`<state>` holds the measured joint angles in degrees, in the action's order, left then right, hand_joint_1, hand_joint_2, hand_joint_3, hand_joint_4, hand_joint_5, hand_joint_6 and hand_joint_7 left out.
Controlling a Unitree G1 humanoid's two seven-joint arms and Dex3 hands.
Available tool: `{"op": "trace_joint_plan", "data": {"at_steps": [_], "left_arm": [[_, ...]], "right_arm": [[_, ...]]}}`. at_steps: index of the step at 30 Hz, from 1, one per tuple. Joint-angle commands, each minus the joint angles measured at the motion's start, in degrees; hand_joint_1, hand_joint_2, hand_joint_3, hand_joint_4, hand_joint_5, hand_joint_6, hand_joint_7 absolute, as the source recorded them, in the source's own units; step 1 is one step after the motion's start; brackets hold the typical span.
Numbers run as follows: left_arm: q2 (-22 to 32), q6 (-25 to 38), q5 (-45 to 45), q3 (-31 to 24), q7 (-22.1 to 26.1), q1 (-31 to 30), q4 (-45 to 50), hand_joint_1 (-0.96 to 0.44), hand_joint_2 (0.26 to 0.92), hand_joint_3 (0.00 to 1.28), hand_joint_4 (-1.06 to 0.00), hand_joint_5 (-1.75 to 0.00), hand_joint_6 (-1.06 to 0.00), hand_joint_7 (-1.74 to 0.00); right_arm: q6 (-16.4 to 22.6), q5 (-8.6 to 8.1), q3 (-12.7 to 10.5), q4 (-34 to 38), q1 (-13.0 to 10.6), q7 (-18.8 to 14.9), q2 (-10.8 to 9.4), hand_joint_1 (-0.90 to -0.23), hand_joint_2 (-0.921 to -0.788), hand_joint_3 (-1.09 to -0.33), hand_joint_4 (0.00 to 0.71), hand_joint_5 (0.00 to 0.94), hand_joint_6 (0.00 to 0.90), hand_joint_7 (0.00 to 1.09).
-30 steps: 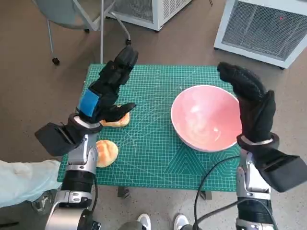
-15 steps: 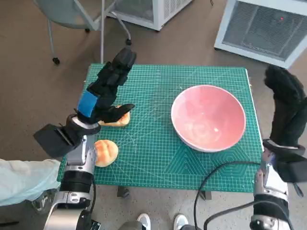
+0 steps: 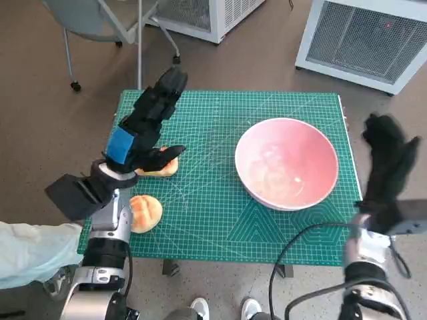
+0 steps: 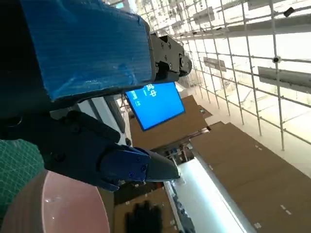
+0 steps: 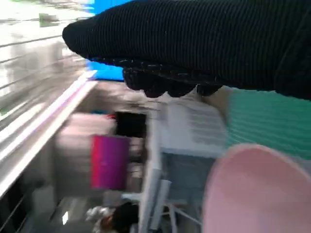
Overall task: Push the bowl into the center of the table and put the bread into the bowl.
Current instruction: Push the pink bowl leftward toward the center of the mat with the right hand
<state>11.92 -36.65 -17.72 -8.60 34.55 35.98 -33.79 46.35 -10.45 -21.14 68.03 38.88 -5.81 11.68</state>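
The bowl, pink and wide, sits on the right half of the bench, which is covered by a green cutting mat. It looks right of the mat's middle, so by my reading the push toward the center is not finished. Two pieces of bread lie on the left side: one bread roll near the front left corner, and a second bread piece just beyond it, partly hidden under the left hand.

The right hand, in a black knitted glove, hangs off the right edge of the bench, apart from the bowl's rim and touching nothing. Its fingers appear loosely extended and hold nothing; the right wrist view is blurred and shows the glove above the bowl's pink rim.

The left hand, black with blue tape on its back, hovers over the left side of the mat with its fingers stretched out and spread. Its thumb is high above the second bread piece; it does not touch it. It grips nothing.

To do the step well, I judge the right hand should meet the bowl's outer wall low down and push steadily leftward, so the bowl slides rather than tips. The left hand should keep clear of the path and leave the bread undisturbed until the bowl is centered.
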Motion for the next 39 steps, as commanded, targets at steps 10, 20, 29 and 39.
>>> {"op": "trace_joint_plan", "data": {"at_steps": [10,20,29,39], "left_arm": [[2.26,-0.2,0.66,-0.8,-0.66,-2.73,2.83,-0.7,0.921,0.21,-0.07,0.0,-0.2,-0.01],[3.27,0.8,0.57,-0.96,-1.04,-4.81,5.51,-0.7,0.921,0.21,-0.08,0.0,-0.21,-0.01],[4.89,1.9,0.18,-1.74,-1.34,-7.46,8.31,-0.7,0.921,0.2,-0.08,0.0,-0.21,-0.01],[5.94,3.06,1.44,-2.53,-4.15,-10.08,11.89,-0.7,0.921,0.2,-0.08,-0.01,-0.22,-0.01]], "right_arm": [[-8.73,-0.43,-0.29,6.36,4.09,-0.45,-4.53,-0.622,-0.921,-0.898,0.096,0.004,0.015,0.29],[-15.08,-3.89,-3.57,7.37,6.93,-4.21,-7.85,-0.635,-0.921,-0.869,0.082,0.0,0.018,0.29],[-18.16,-4.85,-4.5,7.59,9.28,-5.61,-10.33,-0.613,-0.921,-0.889,0.088,0.003,0.032,0.29],[-19.87,-3.83,-3.59,7.85,11.34,-5.39,-11.98,-0.639,-0.921,-0.877,0.104,0.007,0.041,0.28]]}}
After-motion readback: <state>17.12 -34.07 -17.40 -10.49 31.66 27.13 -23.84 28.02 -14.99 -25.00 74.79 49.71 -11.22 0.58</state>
